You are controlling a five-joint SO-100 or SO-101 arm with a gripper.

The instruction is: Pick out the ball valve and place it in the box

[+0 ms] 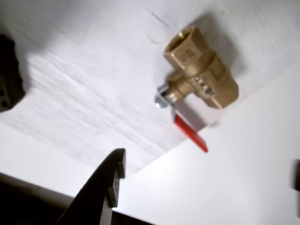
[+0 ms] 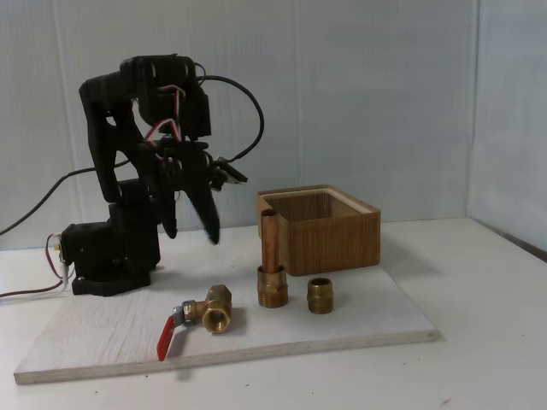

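The ball valve (image 2: 210,313) lies on its side near the front of a pale wooden board (image 2: 359,316). Its brass opening faces forward and its red lever (image 2: 167,342) points down to the left. In the wrist view the ball valve (image 1: 199,70) sits at the upper right with its red lever (image 1: 190,133) below it. My gripper (image 2: 190,229) hangs open in the air above and behind the valve, holding nothing. One black finger (image 1: 110,183) rises from the bottom of the wrist view. The wooden box (image 2: 320,226) stands open-topped at the back right of the board.
An upright brass fitting with a copper pipe (image 2: 272,265) stands in front of the box, with a short brass nipple (image 2: 320,295) to its right. The arm's black base (image 2: 111,256) and cables sit at the back left. White walls close in the scene.
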